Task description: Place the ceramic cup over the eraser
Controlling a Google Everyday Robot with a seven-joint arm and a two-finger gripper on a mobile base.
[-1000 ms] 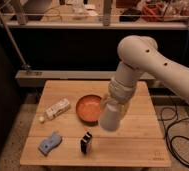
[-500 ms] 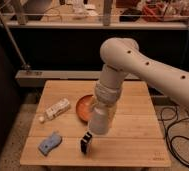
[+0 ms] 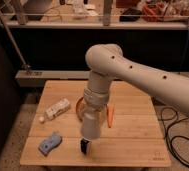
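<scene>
The ceramic cup is off-white and tapered, and it hangs at the end of my arm over the front middle of the wooden table. My gripper is shut on the cup, mostly hidden by it and by the wrist. The eraser, a small black block, stands directly under the cup's lower end. Only its lower part shows below the cup. I cannot tell whether the cup touches it.
An orange bowl sits behind the arm, mostly hidden. An orange stick-like piece lies to its right. A whitish oblong box and a small white ball lie at the left. A light-blue wavy piece is at the front left.
The arm has swung left and down with the cup, from over the table's right middle to right above the eraser. The eraser has not moved.
</scene>
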